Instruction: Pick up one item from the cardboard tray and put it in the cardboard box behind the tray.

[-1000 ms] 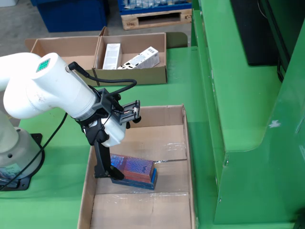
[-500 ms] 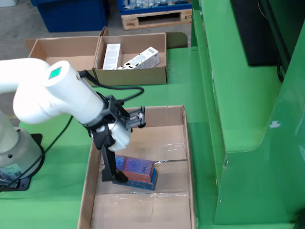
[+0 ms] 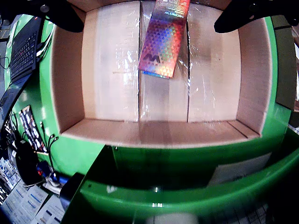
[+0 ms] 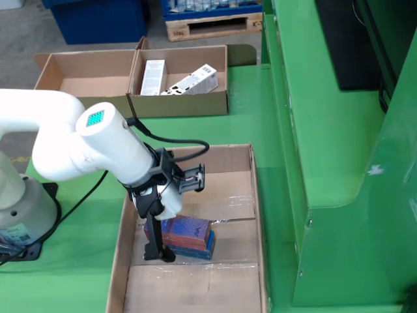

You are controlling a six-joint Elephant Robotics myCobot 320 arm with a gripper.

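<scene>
One shiny packet (image 3: pixel 161 44) is all that matters here, and it sits between my jaws. They stand wide: in the camera riding on them, the two dark fingers (image 3: pixel 60 16) show at the upper corners with the packet in the gap, and I can see neither one touching it. Its long axis runs away from the jaws toward the bottom of that view, leaning slightly left, so it lies crosswise to the line on which the fingers would close. It sits a touch nearer the right finger's half of the gap than the left. Below it is the taped floor of the cardboard tray (image 3: pixel 70 84). From this view I cannot tell whether the packet rests on that floor or hangs above it.

The standing camera helps with that. There the packet (image 4: pixel 186 235) looks low and flat inside the tray (image 4: pixel 251 195), just beside one finger (image 4: pixel 156 242), with the white arm (image 4: pixel 98 143) leaning over it. I judge it is lying on another, blue packet, not gripped. That camera also shows the box (image 4: pixel 182 107) well beyond the jaws on the green desk (image 4: pixel 247 98), with white cartons (image 4: pixel 153 77) in it, none of which the riding camera sees. Only the riding camera shows the gap on each side of the packet.
</scene>
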